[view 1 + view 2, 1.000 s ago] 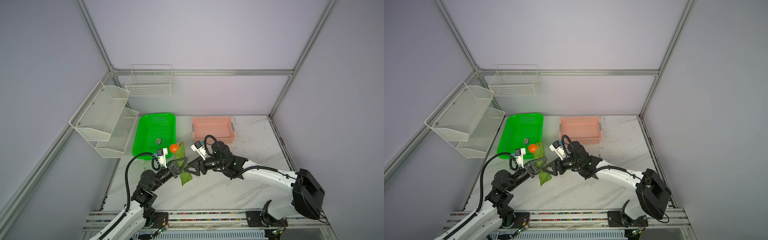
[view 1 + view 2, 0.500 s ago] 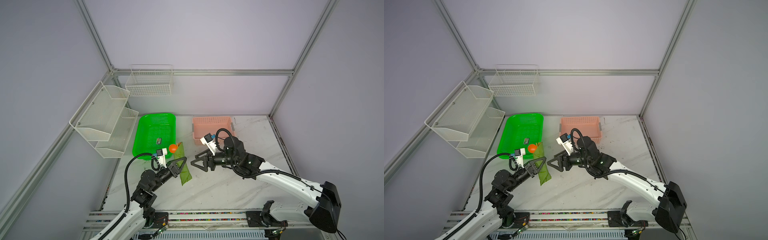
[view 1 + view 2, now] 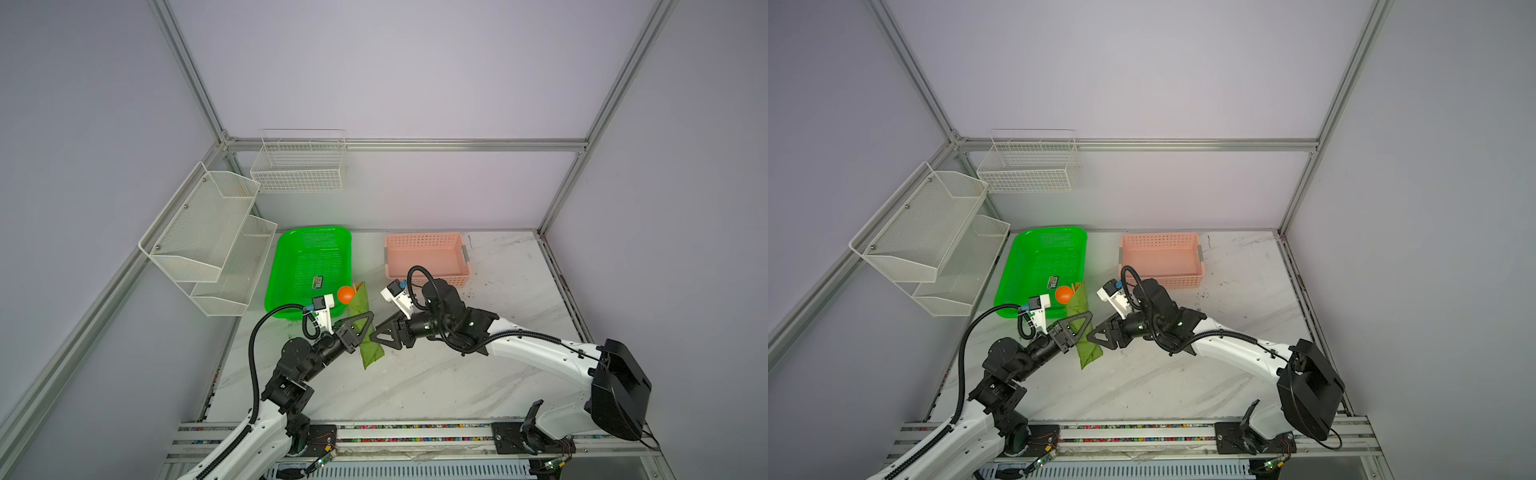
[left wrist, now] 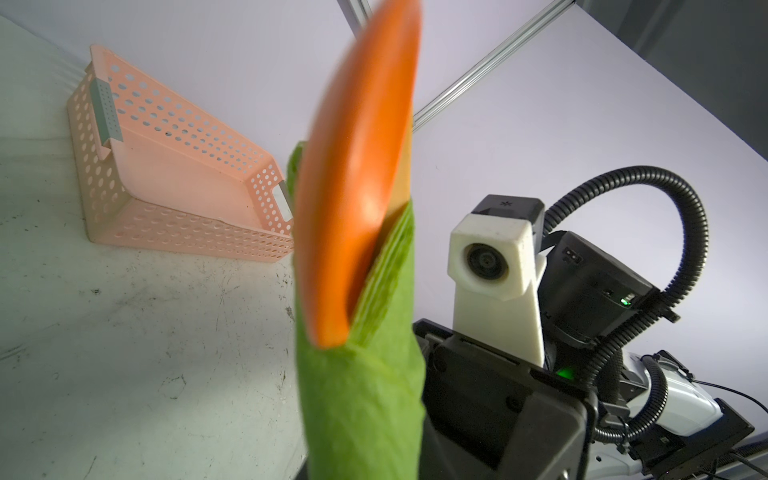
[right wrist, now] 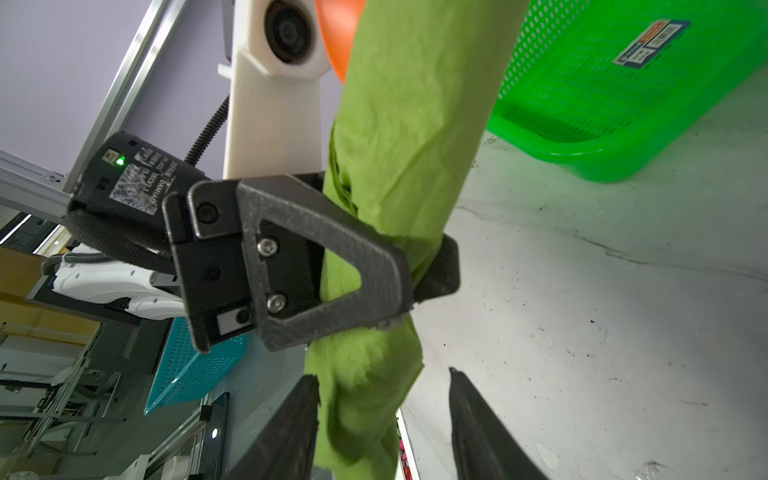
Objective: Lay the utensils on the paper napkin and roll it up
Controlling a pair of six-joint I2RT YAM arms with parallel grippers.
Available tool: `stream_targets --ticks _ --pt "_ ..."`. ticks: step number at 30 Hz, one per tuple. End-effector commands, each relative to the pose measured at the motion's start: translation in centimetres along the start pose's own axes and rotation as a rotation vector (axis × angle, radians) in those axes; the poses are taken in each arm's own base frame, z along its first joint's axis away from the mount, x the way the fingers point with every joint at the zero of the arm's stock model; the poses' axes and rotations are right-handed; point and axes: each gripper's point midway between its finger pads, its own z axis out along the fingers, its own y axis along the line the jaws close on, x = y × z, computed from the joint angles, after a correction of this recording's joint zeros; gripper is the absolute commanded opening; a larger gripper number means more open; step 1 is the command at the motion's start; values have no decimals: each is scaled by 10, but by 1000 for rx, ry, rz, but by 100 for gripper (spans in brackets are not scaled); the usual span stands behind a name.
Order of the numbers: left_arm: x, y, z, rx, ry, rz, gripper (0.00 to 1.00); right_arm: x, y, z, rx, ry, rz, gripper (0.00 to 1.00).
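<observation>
**Reviewer:** Two grippers were at one bundle at that moment. Your left gripper (image 3: 368,328) was clamped around the middle of the rolled paper napkin (image 3: 360,305), holding it up with the spoon end uppermost, just beside the front corner of the neon-green tray (image 3: 275,266).

**Operator:** And the utensils?

**Reviewer:** You had them inside the roll. The orange spoon (image 3: 345,294) showed its bowl out of the top, with the fork tines (image 3: 357,286) beside it. The knife could not be picked out in any view.

**Operator:** The right side?

**Reviewer:** Your right gripper (image 5: 380,386) was spread, with its jaws either side of the roll's ragged lower end and not closed on it. One jaw looked to be brushing the paper; the other was clear of it.

**Operator:** Which step was that?

**Reviewer:** Loading was done and the rolling, by my reading, nearly so; you were at the loose tail. Your next move called for closing the right jaws gently on that lower end, below the left grip, then tucking or twisting it tight. Thin paper tears, so you needed a light pinch, and a steady left hold so the spoon did not slide out. Whether the tail touched the marble table (image 3: 415,386) could not be told.
</observation>
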Motion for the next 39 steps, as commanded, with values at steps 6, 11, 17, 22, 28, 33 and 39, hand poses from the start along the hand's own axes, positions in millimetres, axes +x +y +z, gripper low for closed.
stream_targets --ticks 6,11,17,22,28,33,39 --pt "-34 -50 5 133 -72 40 0 -10 34 12 -174 -15 -65 49" --pt "-36 -53 6 146 -78 36 0 -4 33 20 -218 1 -58 42" --pt "-36 -56 5 160 -80 39 0 6 25 33 -253 34 -24 27" --pt "-36 -56 3 160 -81 41 0 2 29 32 -271 25 -33 11" --pt "-36 -57 2 162 -86 44 0 5 31 32 -300 28 -26 0" --pt "-39 -59 -1 160 -102 58 0 10 37 30 -353 36 -10 25" --pt "-41 -60 0 158 -105 68 0 19 39 31 -403 64 19 40"
